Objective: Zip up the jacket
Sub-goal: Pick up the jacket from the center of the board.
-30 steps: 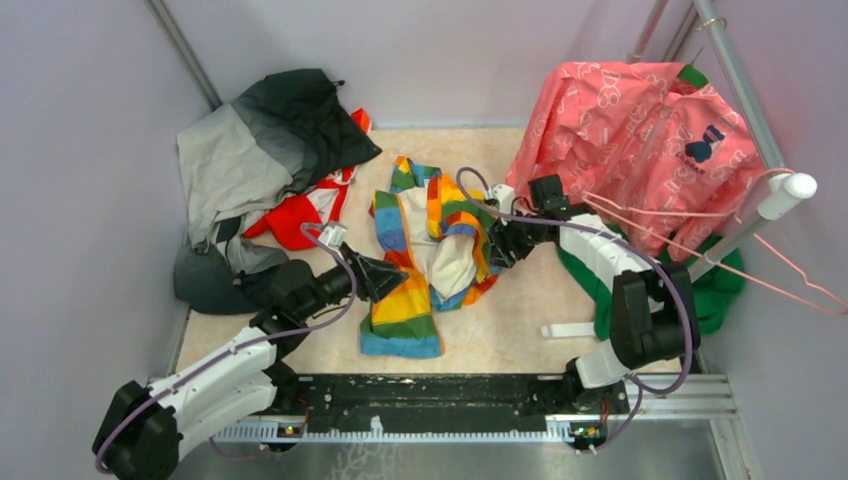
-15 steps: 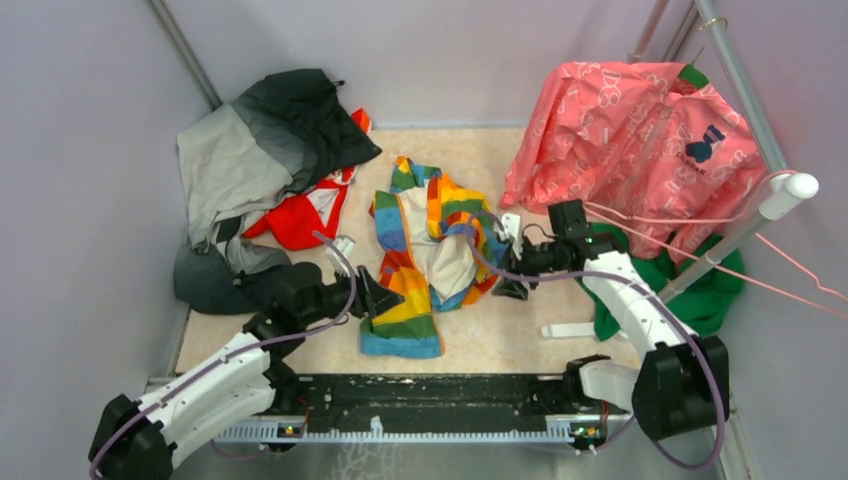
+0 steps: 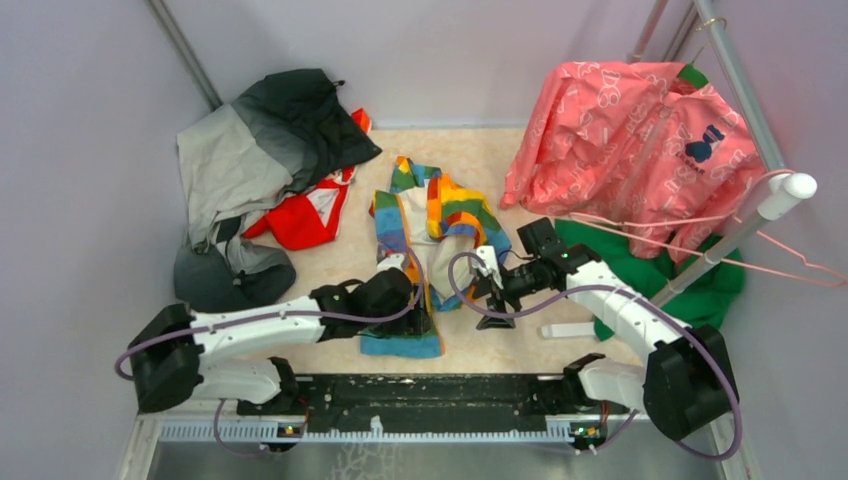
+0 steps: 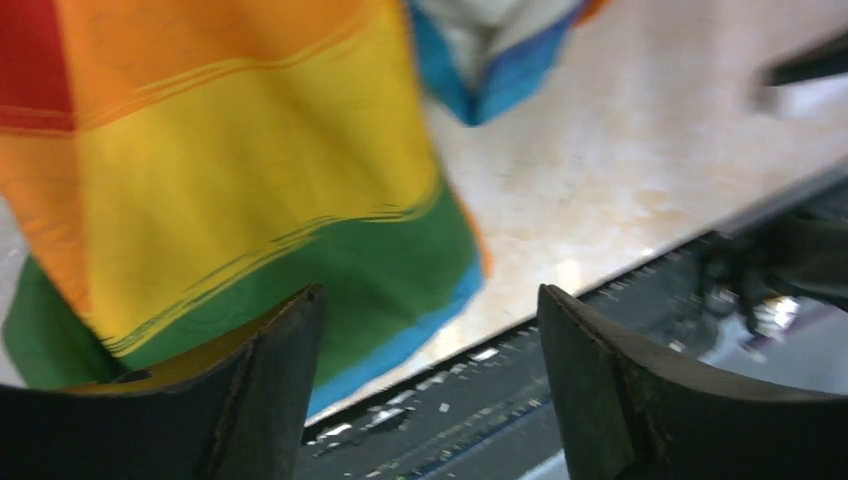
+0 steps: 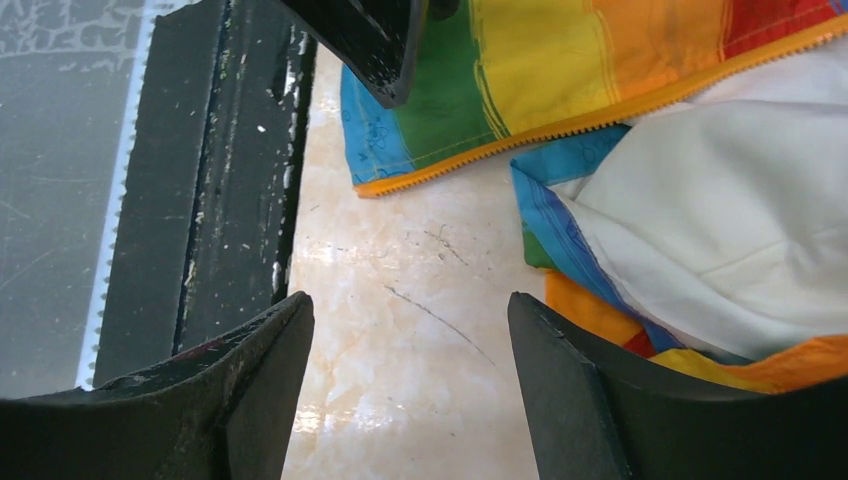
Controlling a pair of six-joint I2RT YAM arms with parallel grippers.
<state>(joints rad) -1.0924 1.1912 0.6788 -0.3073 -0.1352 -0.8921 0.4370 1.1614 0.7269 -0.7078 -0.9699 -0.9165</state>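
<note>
The rainbow-striped jacket (image 3: 432, 240) lies open on the table, pale lining up; its orange zipper (image 5: 600, 112) edges the left panel. My left gripper (image 3: 415, 316) hovers open over that panel's bottom hem (image 4: 400, 270), with nothing between the fingers. The right wrist view catches one left fingertip (image 5: 370, 40) above the green stripe. My right gripper (image 3: 494, 310) is open over bare table just right of the jacket's (image 5: 700, 220) lower right flap, holding nothing. In its own view the right gripper (image 5: 408, 310) has only tabletop between its fingers.
A grey-and-black jacket (image 3: 260, 160) and a red garment (image 3: 300, 215) are piled at back left. A pink garment (image 3: 640, 140) hangs on the rack at right over green cloth (image 3: 650, 275). A white strip (image 3: 565, 328) lies nearby. The black rail (image 3: 440, 395) runs along the near edge.
My left arm swung right and lower, over the jacket's bottom hem. My right gripper came off the right flap and drew back toward the near edge. Both grippers opened wider.
</note>
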